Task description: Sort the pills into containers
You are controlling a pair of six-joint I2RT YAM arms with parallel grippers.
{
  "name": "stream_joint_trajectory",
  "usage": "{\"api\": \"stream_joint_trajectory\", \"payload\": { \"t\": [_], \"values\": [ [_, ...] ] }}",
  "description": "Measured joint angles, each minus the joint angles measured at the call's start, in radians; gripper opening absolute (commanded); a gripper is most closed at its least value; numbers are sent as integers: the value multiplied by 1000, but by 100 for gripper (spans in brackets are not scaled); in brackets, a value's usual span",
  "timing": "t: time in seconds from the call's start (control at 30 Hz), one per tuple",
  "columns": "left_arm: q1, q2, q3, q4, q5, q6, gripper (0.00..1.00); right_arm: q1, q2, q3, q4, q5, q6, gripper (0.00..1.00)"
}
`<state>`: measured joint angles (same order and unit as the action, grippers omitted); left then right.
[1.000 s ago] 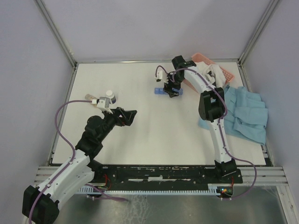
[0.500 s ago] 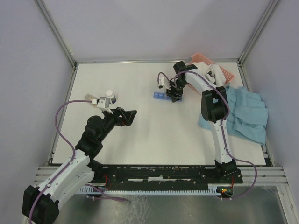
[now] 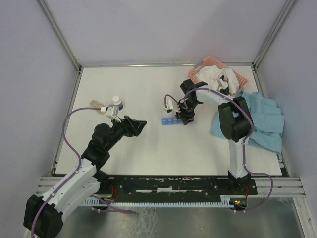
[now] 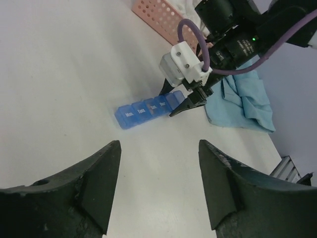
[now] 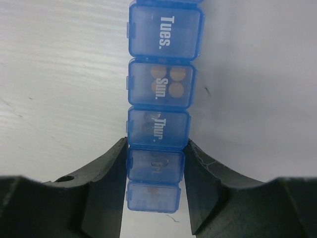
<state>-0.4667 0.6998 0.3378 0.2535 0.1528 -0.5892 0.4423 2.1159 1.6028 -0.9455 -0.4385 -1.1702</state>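
Observation:
The blue pill-organiser strip (image 3: 170,121) lies near the table's middle, all lids shut. My right gripper (image 3: 184,118) is shut on its right end. In the right wrist view the jaws (image 5: 157,145) clamp the "Fri" compartment, and the strip (image 5: 163,29) runs away from them. Several yellowish-orange pills (image 5: 165,81) show through the "Sun" lid. My left gripper (image 3: 140,125) is open and empty, to the left of the strip and apart from it. In the left wrist view its fingers (image 4: 106,163) frame bare table, with the strip (image 4: 143,109) ahead.
Two small bottles stand at the left, one white-capped (image 3: 116,102) and one lying down (image 3: 96,104). A pink slatted basket (image 3: 233,74) holding white cloth sits at the back right. A light blue towel (image 3: 260,121) lies at the right edge.
My right gripper has dragged the blue strip from the back of the table toward the front and slightly left. My left gripper has shifted a little forward.

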Motion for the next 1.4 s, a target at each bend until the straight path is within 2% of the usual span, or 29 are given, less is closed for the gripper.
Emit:
{"api": "stream_joint_trajectory", "payload": {
  "t": [0.07, 0.1, 0.27, 0.47, 0.7, 0.87, 1.13, 1.4],
  "values": [
    [0, 23, -2, -1, 16, -16, 46, 35, -43, -61, 26, 10, 22, 51],
    [0, 39, -3, 0, 24, -25, 41, 56, -63, -90, 42, 14, 35, 51],
    [0, 142, -16, 12, 74, -52, 27, 131, -120, -194, 105, 27, 93, 51],
    [-11, 291, -34, 49, 129, -85, 19, 171, -140, -235, 143, 39, 140, 51],
    [-91, 433, -9, 79, 101, -106, 4, 178, -145, -244, 179, 51, 173, 51],
    [-96, 549, 57, 71, 51, -106, 3, 179, -149, -253, 201, 60, 181, 51],
    [-97, 594, 189, 55, 32, -104, 3, 180, -152, -259, 208, 68, 182, 51],
    [-99, 663, 198, 59, 38, -104, 3, 180, -152, -258, 208, 71, 182, 51]
  ]
}}
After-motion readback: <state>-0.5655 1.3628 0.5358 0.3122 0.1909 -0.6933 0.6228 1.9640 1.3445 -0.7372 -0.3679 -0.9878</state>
